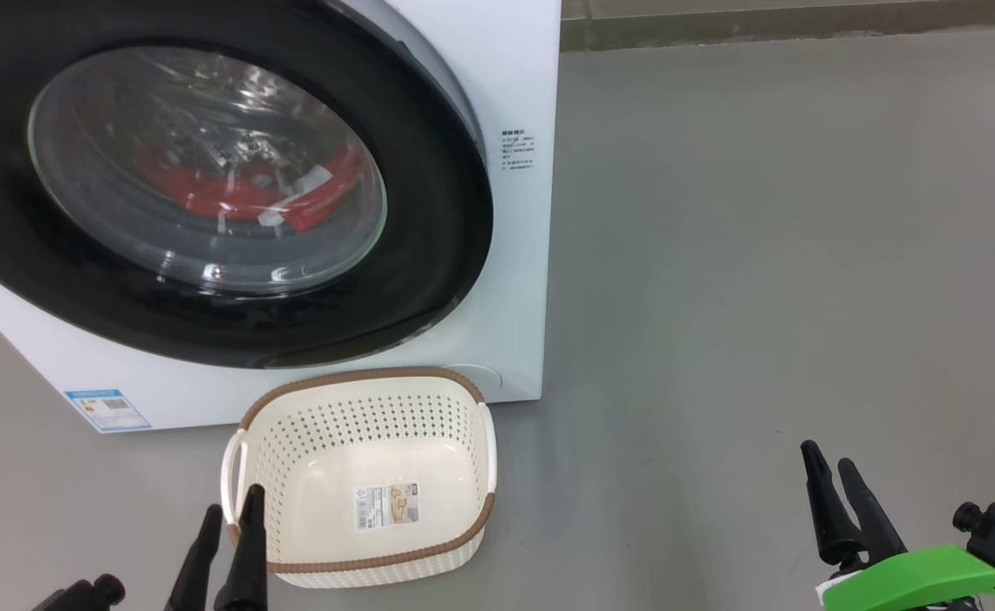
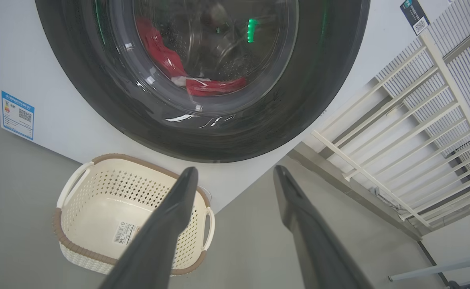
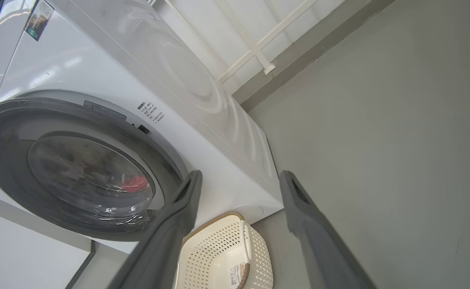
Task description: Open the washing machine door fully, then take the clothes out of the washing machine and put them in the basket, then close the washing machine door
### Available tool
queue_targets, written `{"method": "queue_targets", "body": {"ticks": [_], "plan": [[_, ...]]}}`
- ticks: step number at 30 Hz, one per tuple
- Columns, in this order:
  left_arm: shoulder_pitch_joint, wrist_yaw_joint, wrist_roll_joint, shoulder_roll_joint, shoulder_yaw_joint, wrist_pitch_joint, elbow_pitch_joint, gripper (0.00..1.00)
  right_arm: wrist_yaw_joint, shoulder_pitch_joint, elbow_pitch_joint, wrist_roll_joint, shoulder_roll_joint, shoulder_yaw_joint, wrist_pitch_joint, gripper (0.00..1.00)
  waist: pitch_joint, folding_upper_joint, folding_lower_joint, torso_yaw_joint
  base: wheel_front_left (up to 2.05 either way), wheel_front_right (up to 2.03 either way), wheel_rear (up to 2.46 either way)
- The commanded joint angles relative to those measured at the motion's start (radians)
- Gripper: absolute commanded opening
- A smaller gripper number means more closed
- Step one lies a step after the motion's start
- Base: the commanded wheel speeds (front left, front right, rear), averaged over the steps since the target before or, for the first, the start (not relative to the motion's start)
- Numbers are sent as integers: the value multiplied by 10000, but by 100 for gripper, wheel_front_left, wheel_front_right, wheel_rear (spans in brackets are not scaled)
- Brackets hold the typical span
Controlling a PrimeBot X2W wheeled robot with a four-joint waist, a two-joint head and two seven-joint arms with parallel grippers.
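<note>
While the door sits slightly ajar at the front of the washing machine, the open room lies at 3 o'clock in the head view. Bare grey floor runs from the machine's right edge to a low skirting at 1 o'clock. The basket stands on the floor at 6 o'clock, its far rim just beside the machine's bottom edge, below the door's lower rim. The left tool hangs at 7 o'clock, fingers spread with nothing between them. One fingertip overlaps the basket's near left corner, and I cannot tell whether it touches. The right tool hangs at 4 o'clock over bare floor, well apart from the basket, its fingers also spread and empty.

The door is round, with a wide glossy black rim and a bulging clear window, and the machine's body is smooth white. The clothes lie inside behind the glass, red and soft with a white strip. The basket is cream plastic pierced with small holes and rounded rectangular in shape. It has a brown woven-look rim, loop handles and a paper label on its bottom.

A blue label sits at the machine's lower left corner, at 8 o'clock. In the left wrist view a white slatted railing stands beside the machine at 3 o'clock.
</note>
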Motion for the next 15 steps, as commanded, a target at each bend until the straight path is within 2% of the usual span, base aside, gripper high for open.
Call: {"method": "queue_targets", "body": {"ticks": [1,15], "plan": [[2,70,432,173,171,-154,-383,100,3,5,-336,-416,-152,209,-162,100,3,-1,-1,-4,0,0,0],[114,74,2131,195,176,-567,-657,100,4,163,-563,-1824,-177,313,-573,100,70,-1,-1,1,0,0,0]]}}
